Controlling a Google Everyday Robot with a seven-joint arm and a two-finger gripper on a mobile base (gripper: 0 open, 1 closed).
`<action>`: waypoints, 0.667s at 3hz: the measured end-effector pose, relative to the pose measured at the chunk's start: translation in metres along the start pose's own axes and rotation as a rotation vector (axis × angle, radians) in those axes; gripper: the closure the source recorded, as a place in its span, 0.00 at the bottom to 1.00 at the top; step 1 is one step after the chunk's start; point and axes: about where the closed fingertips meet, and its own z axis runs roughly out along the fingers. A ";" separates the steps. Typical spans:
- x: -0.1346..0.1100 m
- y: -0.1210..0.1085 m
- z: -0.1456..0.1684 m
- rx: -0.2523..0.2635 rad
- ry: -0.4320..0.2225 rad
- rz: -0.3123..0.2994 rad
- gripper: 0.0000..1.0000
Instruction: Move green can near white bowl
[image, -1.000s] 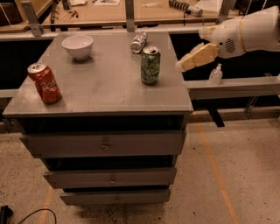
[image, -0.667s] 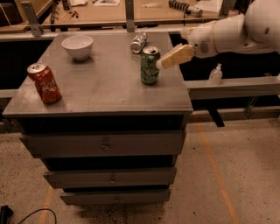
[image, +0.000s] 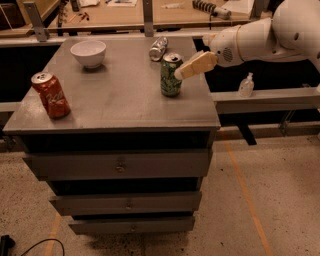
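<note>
The green can (image: 170, 76) stands upright on the grey cabinet top (image: 115, 100), right of centre. The white bowl (image: 88, 52) sits at the back left of the top, well apart from the can. My gripper (image: 180, 73) reaches in from the right on a white arm (image: 260, 37). Its beige tip is at the can's upper right side, touching it or almost touching it. Nothing is lifted.
A red cola can (image: 51, 94) stands near the front left edge. A silver can (image: 158, 48) lies on its side behind the green can. A small clear bottle (image: 246, 85) stands on a ledge to the right. A wooden bench runs behind the cabinet, which has drawers below.
My gripper has moved left from beyond the cabinet's right edge up to the green can's right side. The cans and the bowl have not moved.
</note>
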 end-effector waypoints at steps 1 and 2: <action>0.013 -0.002 0.024 0.023 0.004 0.042 0.00; 0.022 -0.011 0.055 0.039 -0.011 0.074 0.27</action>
